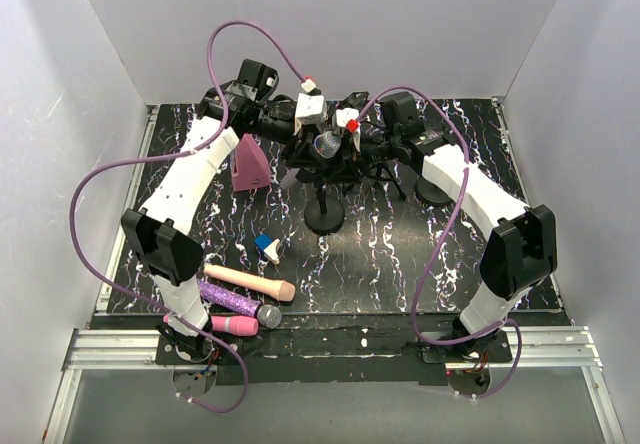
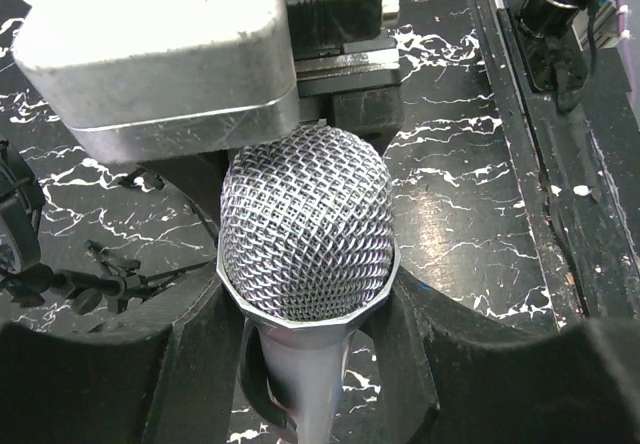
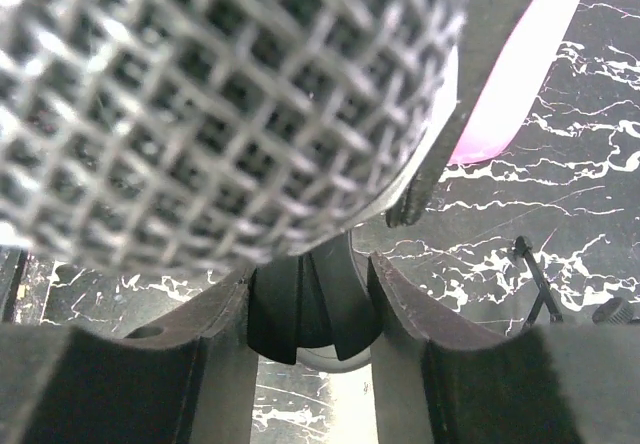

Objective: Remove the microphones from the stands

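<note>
Left tool [image 2: 305,304] grips grey-bodied, silver mesh-headed microphone [image 2: 305,224] just below its head; right tool [image 3: 310,284] grips lower down, at the black clip. Rigid, probably slick body, dentable mesh: hold the body.

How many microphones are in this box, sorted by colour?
Silver microphone, on the stand: 1
Peach microphone, lying on the table: 1
Purple microphone, lying on the table: 1
Pink microphone, partly hidden by the left arm: 1
Total: 4
</note>
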